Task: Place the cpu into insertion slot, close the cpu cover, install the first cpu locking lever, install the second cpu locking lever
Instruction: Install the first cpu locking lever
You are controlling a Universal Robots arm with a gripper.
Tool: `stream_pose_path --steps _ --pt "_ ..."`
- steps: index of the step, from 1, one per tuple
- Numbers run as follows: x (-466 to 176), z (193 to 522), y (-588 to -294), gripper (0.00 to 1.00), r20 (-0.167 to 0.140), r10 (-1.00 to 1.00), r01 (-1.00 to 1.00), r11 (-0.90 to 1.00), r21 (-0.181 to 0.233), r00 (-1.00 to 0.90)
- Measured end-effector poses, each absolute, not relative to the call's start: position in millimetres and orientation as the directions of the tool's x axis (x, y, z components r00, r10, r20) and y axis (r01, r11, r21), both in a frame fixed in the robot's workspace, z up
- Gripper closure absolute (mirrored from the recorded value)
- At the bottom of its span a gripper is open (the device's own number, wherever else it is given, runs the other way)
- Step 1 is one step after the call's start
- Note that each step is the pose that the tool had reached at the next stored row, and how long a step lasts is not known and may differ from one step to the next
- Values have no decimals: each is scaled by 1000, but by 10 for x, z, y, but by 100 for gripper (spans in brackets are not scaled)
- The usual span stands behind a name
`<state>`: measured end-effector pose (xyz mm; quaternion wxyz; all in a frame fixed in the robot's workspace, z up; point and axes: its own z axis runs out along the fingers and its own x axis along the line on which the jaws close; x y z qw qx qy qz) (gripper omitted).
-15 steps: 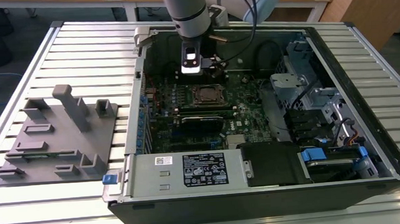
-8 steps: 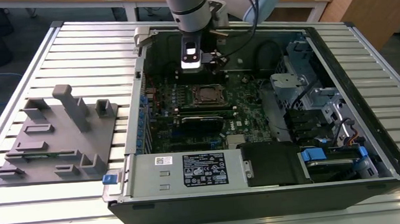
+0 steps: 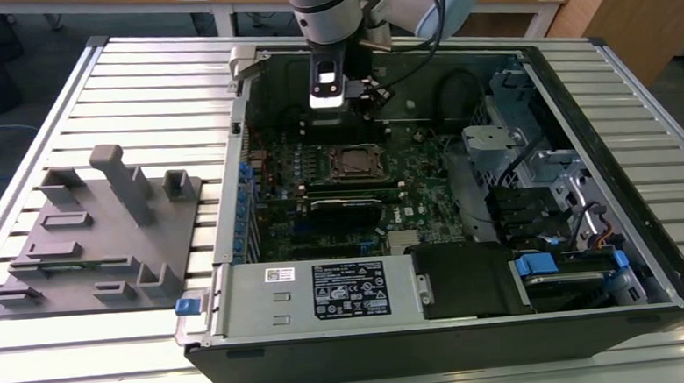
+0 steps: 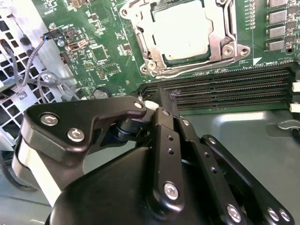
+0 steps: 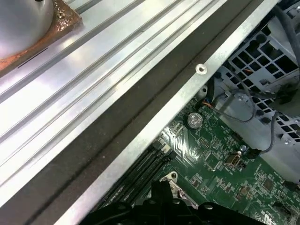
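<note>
I see the tool (image 4: 169,96) closed, gripping nothing, over the memory slots (image 4: 225,89), close to one case wall (image 3: 393,50). The cpu (image 4: 183,30) sits in the insertion slot (image 4: 151,64), with the cpu cover (image 4: 224,35) down around its edges. There is open room above it.

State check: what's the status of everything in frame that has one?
cpu: seated in insertion slot.
cpu cover: closed over the cpu.
locking lever: low beside the slot; whether it is latched, cannot tell.
gripper: shut, empty, apart from the slot.
computer case: side open.
</note>
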<state>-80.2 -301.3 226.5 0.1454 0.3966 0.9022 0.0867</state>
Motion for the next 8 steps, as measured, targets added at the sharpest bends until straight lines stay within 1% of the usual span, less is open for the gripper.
stream_pose_path --steps 4,8 --pt "-801 2266 -3015 90 -193 741 690 670 272 -643" --pt "-801 2266 -3061 90 -182 744 691 666 282 -643"
